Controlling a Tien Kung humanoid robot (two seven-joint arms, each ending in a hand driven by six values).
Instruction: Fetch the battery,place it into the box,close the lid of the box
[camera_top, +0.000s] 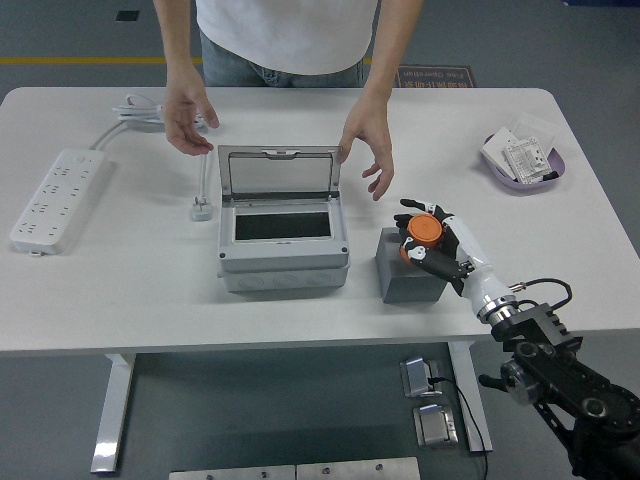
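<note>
My right hand (428, 240) is curled around the orange battery (424, 231), holding it just above a grey block (409, 267). The grey box (283, 243) stands left of the block with its clear lid (280, 170) raised upright at the back; its inside looks dark. A person at the far side reaches both hands over the table: one hand (188, 122) hovers left of the lid, the other hand (366, 151) is right beside the lid's right edge. The left arm is out of sight.
A white power strip (60, 198) lies at the far left, its cable and plug (203, 209) ending next to the box. At the right rear stands a purple dish (523, 158) with small packets in it.
</note>
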